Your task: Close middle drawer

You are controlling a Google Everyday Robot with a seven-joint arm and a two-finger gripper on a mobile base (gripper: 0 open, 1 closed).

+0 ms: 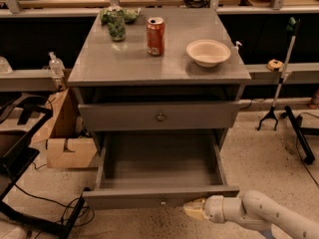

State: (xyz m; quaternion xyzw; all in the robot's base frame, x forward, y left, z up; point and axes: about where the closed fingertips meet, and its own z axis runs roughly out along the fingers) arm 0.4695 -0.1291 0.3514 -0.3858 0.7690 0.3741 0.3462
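The middle drawer [159,197] is pulled far out, its deep grey tray empty and its small round knob at the centre of the flat front. My gripper [193,209] is low on the floor side, right at the drawer's front face, just right of the knob. Its tan fingertips look pressed together with nothing between them. Whether it touches the front is unclear. The taller-fronted upper drawer [160,117] sits nearly closed above. The lowest drawer is hidden under the open one.
On the cabinet top [124,63] stand a red can [155,35], a white bowl [208,52] and a green bag [117,23]. A cardboard box [67,143] and black frame with cables [30,183] are at left. A grabber tool [279,83] leans at right.
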